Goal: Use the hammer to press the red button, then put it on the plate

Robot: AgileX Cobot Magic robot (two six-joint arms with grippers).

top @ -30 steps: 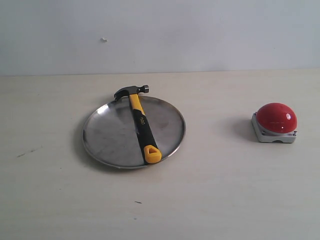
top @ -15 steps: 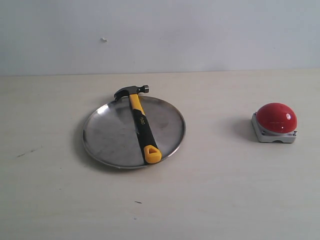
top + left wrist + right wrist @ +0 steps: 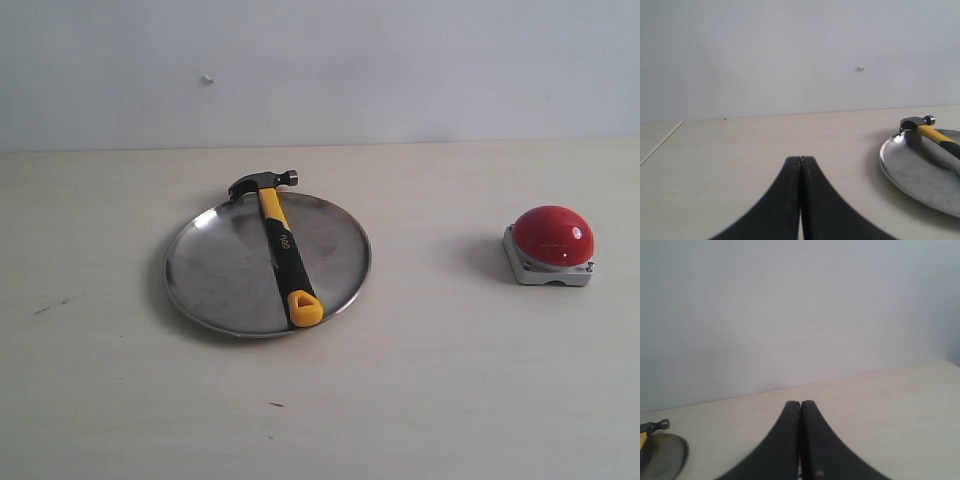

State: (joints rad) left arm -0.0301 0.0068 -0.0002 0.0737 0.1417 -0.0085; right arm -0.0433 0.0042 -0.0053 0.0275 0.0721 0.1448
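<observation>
The hammer [image 3: 281, 244] lies across the silver plate [image 3: 215, 270], its dark head over the far rim and its yellow handle end on the near rim. Off to the right the red button [image 3: 553, 236] sits on its grey square base. Neither gripper shows in the exterior view. In the left wrist view my left gripper [image 3: 800, 159] is shut with nothing in it, well above bare table, with the plate [image 3: 910, 172] and hammer [image 3: 935, 134] off to one side. My right gripper [image 3: 800, 403] is shut and empty too; the plate's rim [image 3: 684, 447] and hammer head [image 3: 655, 425] peek in at the frame's edge.
The pale wooden table [image 3: 420, 380] runs back to a plain white wall [image 3: 400, 60]. A table edge line [image 3: 660, 143] shows in the left wrist view. A few small dark marks [image 3: 275, 405] dot the tabletop.
</observation>
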